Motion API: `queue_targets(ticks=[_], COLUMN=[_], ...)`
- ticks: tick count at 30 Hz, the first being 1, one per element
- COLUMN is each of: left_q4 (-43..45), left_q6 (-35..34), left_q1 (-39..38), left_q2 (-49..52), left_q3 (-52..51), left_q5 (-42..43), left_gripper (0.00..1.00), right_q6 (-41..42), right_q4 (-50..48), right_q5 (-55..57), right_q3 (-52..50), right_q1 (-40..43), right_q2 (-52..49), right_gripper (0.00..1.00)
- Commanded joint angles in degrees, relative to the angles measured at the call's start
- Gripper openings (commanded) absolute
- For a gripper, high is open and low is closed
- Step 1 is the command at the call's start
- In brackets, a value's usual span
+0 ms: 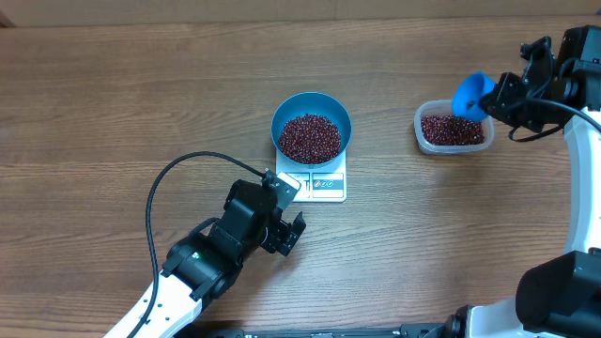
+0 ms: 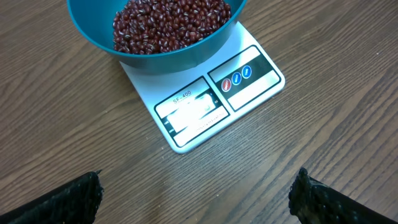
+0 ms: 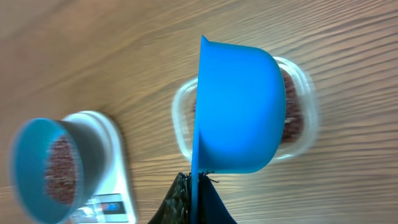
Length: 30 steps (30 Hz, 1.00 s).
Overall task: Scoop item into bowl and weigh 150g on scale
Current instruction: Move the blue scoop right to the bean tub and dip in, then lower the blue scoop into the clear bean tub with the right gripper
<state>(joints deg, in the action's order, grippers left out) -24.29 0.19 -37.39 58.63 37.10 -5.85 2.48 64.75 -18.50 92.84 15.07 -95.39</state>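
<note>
left gripper [image 2: 199,202]: jaws spread wide, holding nothing; hovers over bare table just in front of the scale, slightly to its left, not touching it
right gripper [image 3: 193,202]: clamped tight on the handle of the blue scoop [image 3: 239,112]; well off to the right of the scale
blue scoop: tipped on its side above the clear tub, mouth turned toward the scale side; cannot tell if anything is in it
scale [image 2: 249,87]: flat white square on the table near its middle; front panel with display and buttons shows, display glared out and unreadable
bowl [image 2: 174,62]: blue, sits upright on the scale, covers the platform behind the front panel
beans [image 1: 311,138]: dark red-brown heap in the bowl on the scale, fills the bottom, well under the rim
more beans [image 1: 453,130]: layer in the clear tub, right of the scale
clear tub [image 1: 420,127]: rounded plastic tub on the table, well apart from the scale on its right, about level with the bowl
cable [image 1: 155,202]: black loop from the left arm, lies left of the scale
table [image 1: 113,94]: brown wood grain, under everything
</note>
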Motion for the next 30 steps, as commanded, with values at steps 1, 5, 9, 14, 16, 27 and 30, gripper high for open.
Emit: queue_targets(ticks=[1, 5, 9, 14, 16, 27, 30], left_q4=[0.1, 0.1, 0.1, 0.1, 0.1, 0.1, 0.1], left_q6=[-0.2, -0.2, -0.2, -0.2, -0.2, -0.2, -0.2], left_q1=[0.2, 0.2, 0.2, 0.2, 0.2, 0.2, 0.2], left_q2=[0.2, 0.2, 0.2, 0.2, 0.2, 0.2, 0.2], left_q3=[-0.4, -0.4, -0.4, -0.4, -0.4, -0.4, -0.4], left_q5=[-0.5, -0.5, -0.5, -0.5, -0.5, -0.5, -0.5], left_gripper=[1.00, 1.00, 0.99, 0.99, 0.99, 1.00, 1.00], right_q6=[-6.0, -6.0, -5.9, -2.4, -0.5, 14.1, 29.7], right_q4=[-0.1, 0.8, 1.9, 3.0, 3.7, 5.1, 6.0], right_q5=[7.6, 15.4, 23.5, 38.8, 45.0, 45.0, 38.7], right_q3=[1.4, 1.4, 1.4, 1.4, 1.4, 1.4, 1.2], right_q1=[-0.3, -2.4, -7.8, -16.5, -19.1, -21.3, -21.3], right_q2=[2.4, 2.4, 2.4, 2.4, 2.3, 2.2, 2.1], right_gripper=[0.04, 0.04, 0.04, 0.04, 0.04, 0.04, 0.04])
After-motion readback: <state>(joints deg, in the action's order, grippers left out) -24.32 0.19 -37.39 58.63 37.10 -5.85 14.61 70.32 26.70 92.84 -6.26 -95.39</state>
